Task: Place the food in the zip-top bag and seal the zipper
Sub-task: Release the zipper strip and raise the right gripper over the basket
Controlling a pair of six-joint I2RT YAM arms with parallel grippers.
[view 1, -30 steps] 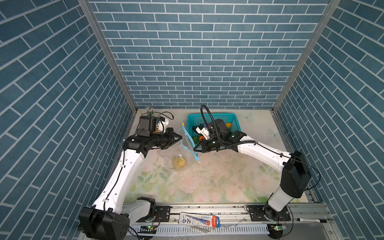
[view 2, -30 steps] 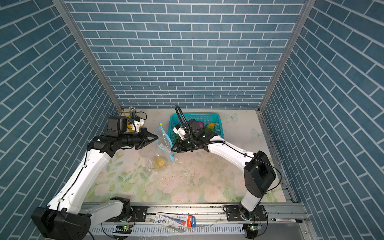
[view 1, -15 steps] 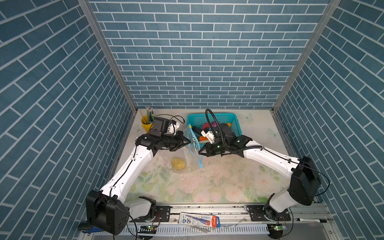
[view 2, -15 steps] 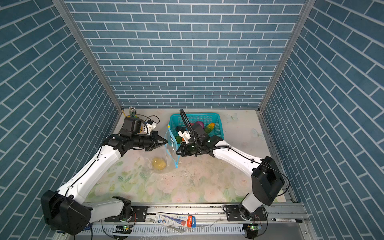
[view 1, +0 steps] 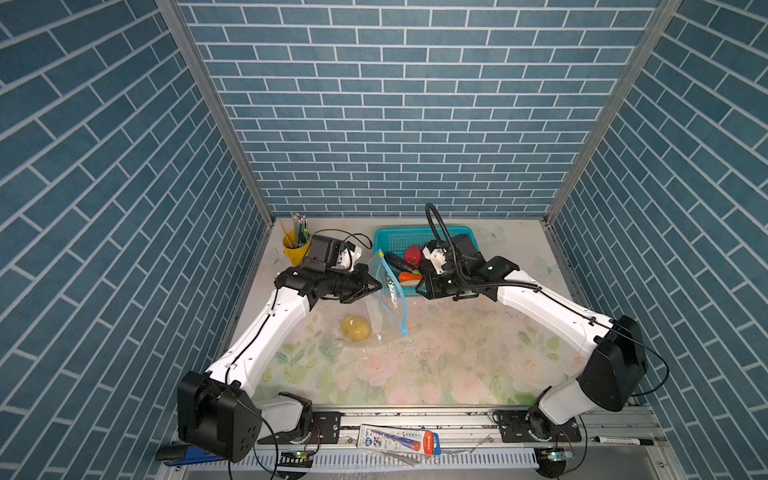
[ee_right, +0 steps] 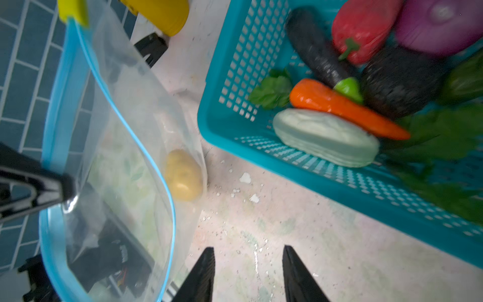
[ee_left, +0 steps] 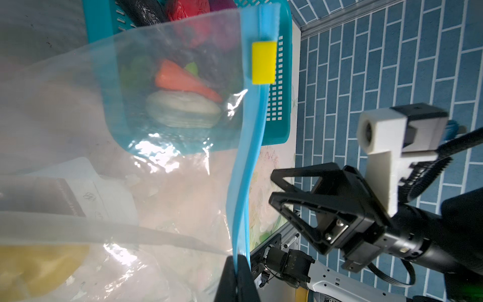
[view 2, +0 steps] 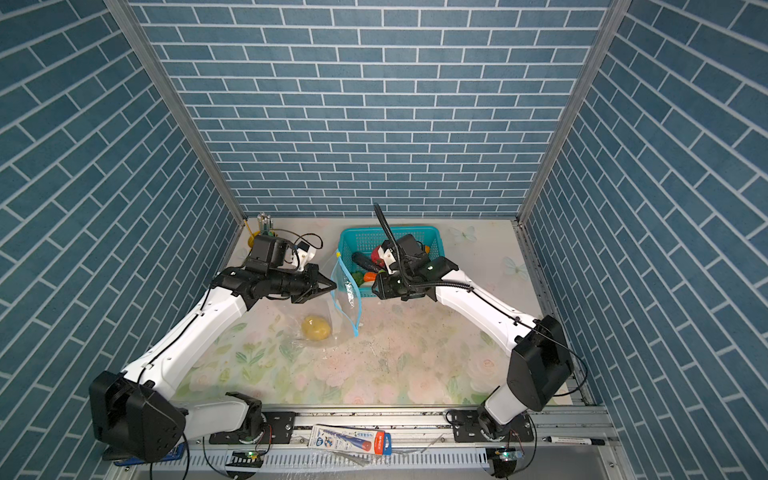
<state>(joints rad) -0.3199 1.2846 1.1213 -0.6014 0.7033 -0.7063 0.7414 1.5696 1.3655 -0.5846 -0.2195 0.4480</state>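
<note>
The clear zip-top bag stands with its mouth open beside the teal basket. My left gripper is shut on the light-blue zipper; it also shows in both top views. The yellow slider sits at the strip's far end. A yellow potato lies inside the bag. My right gripper is open and empty over the mat, between the bag and the basket's corner. In the basket lie a carrot, white radish, eggplant, red pepper and purple onion.
A yellow pen cup stands at the back left corner, behind my left arm. A tube package and a marker lie on the front rail. Blue brick walls close in the floral mat on three sides.
My right gripper has opened and drawn back from the bag's mouth toward the basket. My left gripper has carried the bag's rim to the right and lower. The potato stays in the bag.
</note>
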